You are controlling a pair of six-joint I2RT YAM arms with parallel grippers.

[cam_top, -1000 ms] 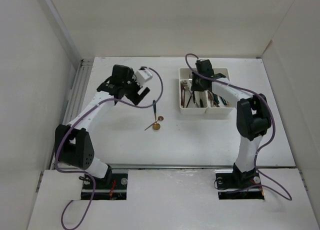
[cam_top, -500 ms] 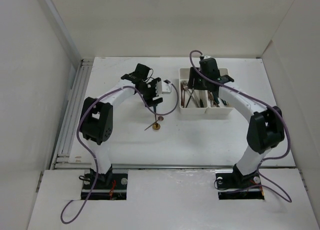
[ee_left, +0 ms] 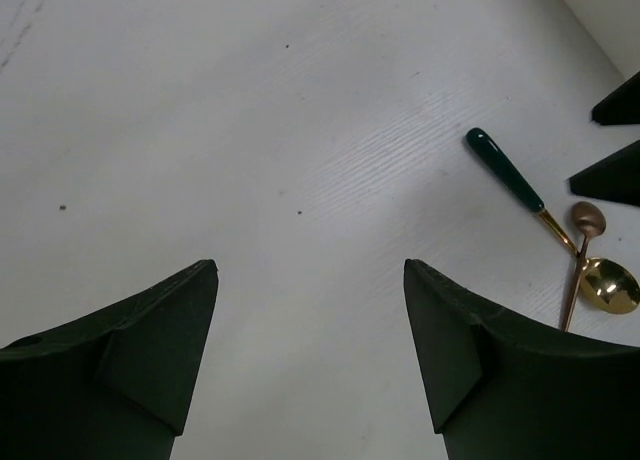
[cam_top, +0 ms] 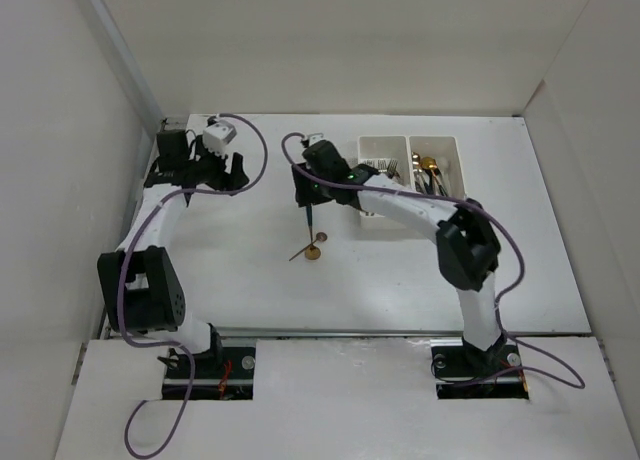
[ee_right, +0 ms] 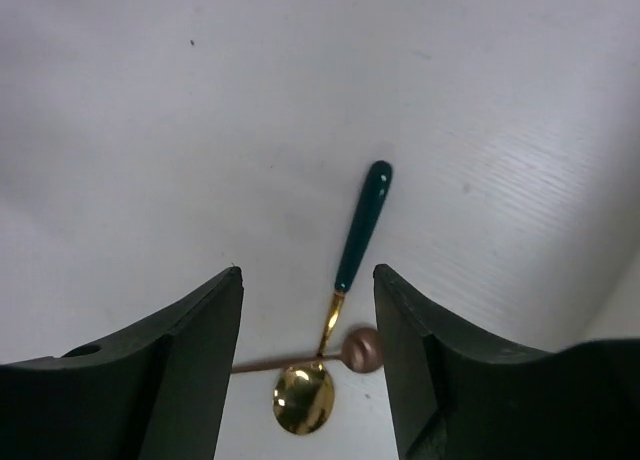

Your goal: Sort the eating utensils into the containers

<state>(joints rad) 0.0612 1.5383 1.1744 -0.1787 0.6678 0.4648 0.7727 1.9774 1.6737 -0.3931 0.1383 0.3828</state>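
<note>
Where views are cut off: the handle end of the copper spoon [ee_right: 362, 348] passes behind a finger of the right gripper [ee_right: 308, 272]; the utensils in the white bins [cam_top: 384, 138] are too small to tell apart.
Green-handled spoon [ee_right: 360, 225]: flat on the bench [cam_top: 400, 280], below the right gripper; long axis along the gap between its fingers, handle tip away from the wrist, gold bowl towards it.
Copper spoon: crosses the green-handled spoon's neck, crosswise to that gap.
Right gripper: jaws parted, empty.
Left gripper [ee_left: 310, 265]: jaws wide, empty, well apart from both spoons.
White bins: beyond the right gripper, on the side away from the left gripper.
</note>
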